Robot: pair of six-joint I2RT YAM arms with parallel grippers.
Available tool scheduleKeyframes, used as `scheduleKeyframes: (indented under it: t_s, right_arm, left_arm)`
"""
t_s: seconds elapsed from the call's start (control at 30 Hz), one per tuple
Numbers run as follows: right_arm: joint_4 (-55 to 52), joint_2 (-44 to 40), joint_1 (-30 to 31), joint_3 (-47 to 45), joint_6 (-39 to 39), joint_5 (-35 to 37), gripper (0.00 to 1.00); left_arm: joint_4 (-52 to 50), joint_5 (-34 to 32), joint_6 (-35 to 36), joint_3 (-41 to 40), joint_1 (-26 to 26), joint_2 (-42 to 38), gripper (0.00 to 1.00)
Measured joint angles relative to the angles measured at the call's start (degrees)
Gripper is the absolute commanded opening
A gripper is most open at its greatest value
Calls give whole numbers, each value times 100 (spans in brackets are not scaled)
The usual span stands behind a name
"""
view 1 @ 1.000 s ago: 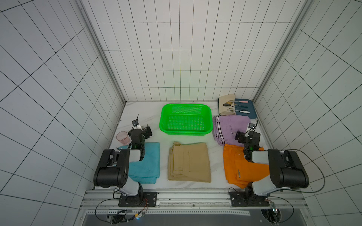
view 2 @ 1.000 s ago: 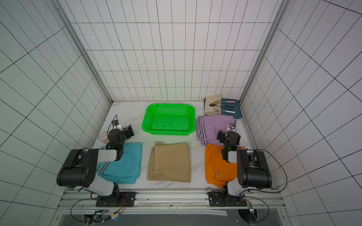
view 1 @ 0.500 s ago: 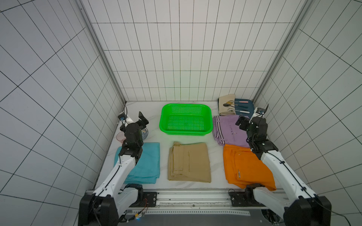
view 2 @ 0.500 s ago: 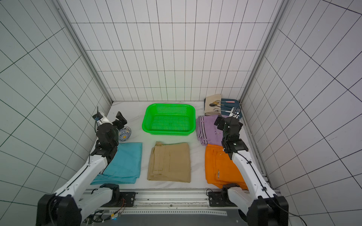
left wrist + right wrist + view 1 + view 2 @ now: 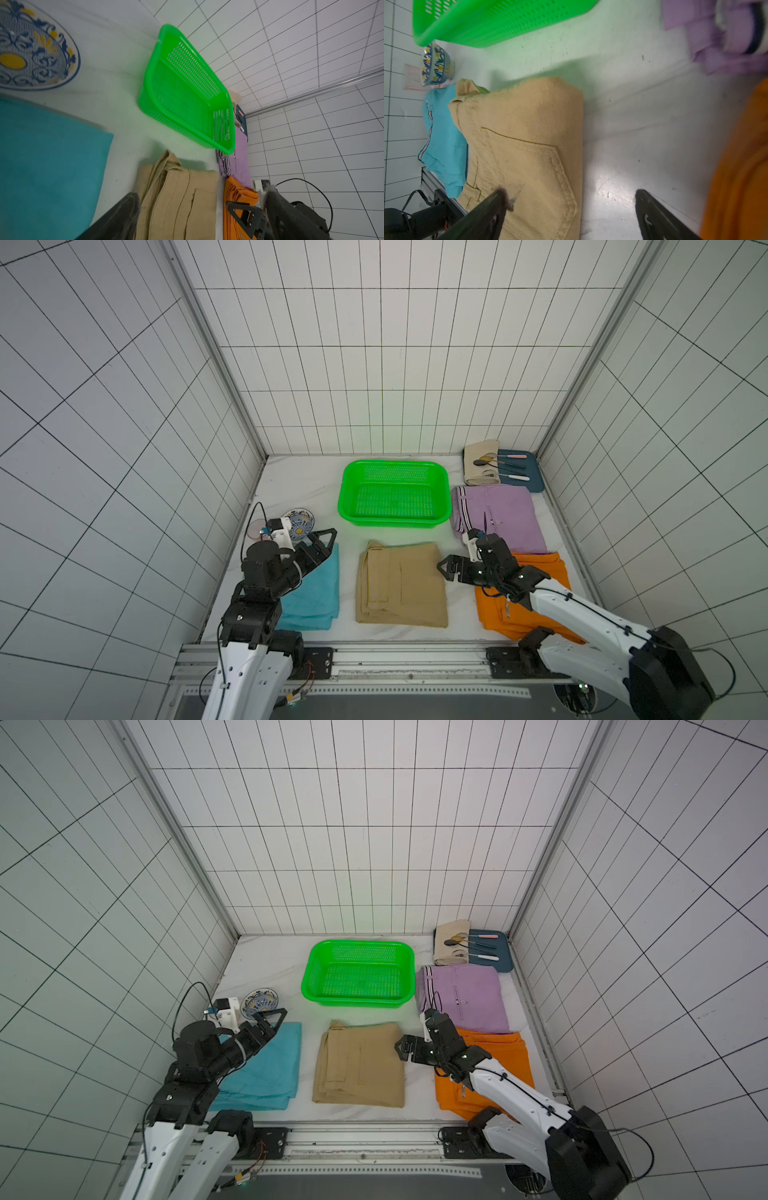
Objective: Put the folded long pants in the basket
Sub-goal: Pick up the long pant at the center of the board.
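Four folded long pants lie flat on the white tabletop [image 5: 299,485], all outside the green mesh basket [image 5: 394,524] that stands at the back centre. The khaki pants [image 5: 401,583] lie just in front of the basket, with the teal pants [image 5: 318,593] to their left and the orange pants [image 5: 494,614] to their right. The lilac pants [image 5: 498,514], edged with a black-white stripe, lie behind the orange pair and beside the basket. The left gripper [image 5: 323,544] hangs over the far corner of the teal pants, jaws spread wide with nothing between them, pointing toward the basket. A blue-and-yellow patterned bowl [image 5: 300,522] sits just behind it. The right gripper [image 5: 447,568] hovers between the khaki pants and the orange pants, likewise wide open and holding nothing. In the right wrist view one finger [image 5: 483,216] shows over the khaki pair's edge, the other over bare tabletop. In the far right corner, utensils lie across a cream cloth roll [image 5: 478,460] and a dark blue tray [image 5: 534,485]
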Motion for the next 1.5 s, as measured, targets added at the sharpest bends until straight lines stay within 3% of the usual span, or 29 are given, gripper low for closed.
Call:
scheduleKeyframes:
  t_s: [0.1,0.13,0.17,0.23,0.3,0.4,0.57,0.77,0.9,1.0,1.1,1.13,1.2,1.23,1.37,1.5]
  right_arm:
    - [538,772,105,17,46,7,93]
    - [835,970,118,61,66,-42,85]
    - [1093,1167,138,79,85,-81,70]
    - [1519,1569,216,162,107,-175,25]
    - [1766,1860,289,195,129,-275,1]
    - [1985,1939,332,195,184,-354,0]
    - [1871,1692,345,127,238,-181,0]
    - [1252,1082,367,42,227,236,0]
    - [1029,960,367,42,210,378,0]
    - [1012,1038,367,44,201,382,0]
    - [1049,1150,367,48,190,380,0]
    - [1060,1169,367,52,190,380,0]
    - [1069,1189,367,52,190,382,0]
    - [1075,1196,365,55,190,385,0]
    - [1071,1196,363,57,181,483,0]
    - [1040,1182,354,68,162,599,0]
  left_arm:
    - [-256,236,-186,-433,-15,-236,98]
    - [-306,297,-245,-533,-24,-236,98]
    - [-334,341,-289,-595,-26,-219,98]
    - [-380,463,-348,-658,-31,-111,98]
    - [-319,612,-323,-658,-37,39,98]
    - [173,1108,-184,-815,-37,385,97]
    - [1781,1611,-603,-2048,-295,1075,97]
    - [2371,994,-619,-2033,-1276,2061,97]
    - [2876,374,-557,-1714,-1967,3156,97]
    - [3613,254,-562,-1478,-2168,4079,97]
    - [4553,293,-566,-1185,-2286,5086,89]
    - [4931,341,-597,-1121,-2308,5390,78]
    - [5545,393,-671,-1086,-2328,5895,19]
    - [5851,426,-715,-1106,-2321,6144,0]
    - [6732,640,-844,-1121,-2308,6863,0]
    - [7117,680,-964,-1165,-2308,7023,0]
